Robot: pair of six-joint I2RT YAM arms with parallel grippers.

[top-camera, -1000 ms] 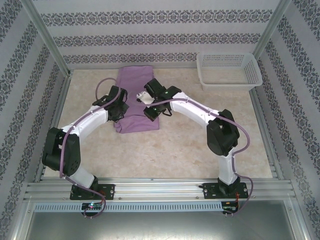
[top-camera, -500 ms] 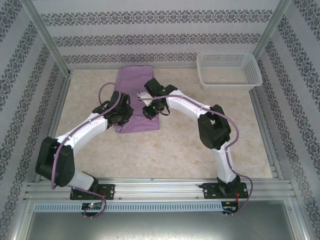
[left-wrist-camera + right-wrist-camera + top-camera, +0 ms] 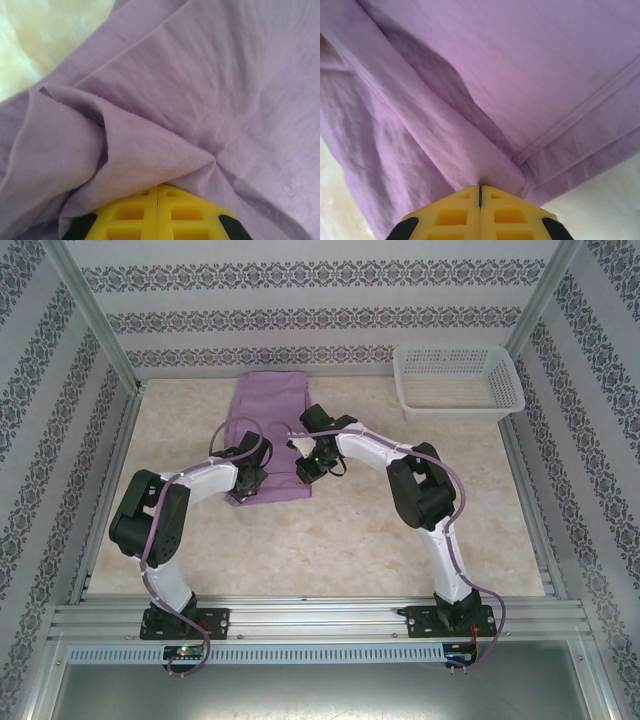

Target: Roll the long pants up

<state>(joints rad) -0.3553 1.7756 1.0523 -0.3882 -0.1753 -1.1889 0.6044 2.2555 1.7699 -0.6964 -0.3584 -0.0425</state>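
the long pants [image 3: 270, 400] lie on the far middle of the table [image 3: 380, 540], a lilac strip whose far end reaches close to the back wall [image 3: 300, 310]. the near end sits bunched between the two arms. in the left wrist view the long pants [image 3: 215, 85] rise in a soft, creased fold that runs straight down into the fingertips. in the right wrist view the long pants [image 3: 530, 55] show a stitched seam and a doubled edge that comes to a point at the fingertips, with pale table at the lower corners.

the left gripper [image 3: 248, 478] is at the near left corner of the cloth. its yellow fingers [image 3: 135, 210] are pressed together with a ridge of fabric caught at the tip of the left gripper [image 3: 158, 187]. the right gripper [image 3: 312, 465] is at the near right edge. its fingers [image 3: 505, 212] are likewise together, pinching the folded edge where it meets the right gripper [image 3: 480, 189].

a white mesh basket [image 3: 408, 390] stands well apart at the far right corner. an aluminium rail [image 3: 320, 615] carries both arm bases at the near edge. the walls wear striped floral wallpaper.
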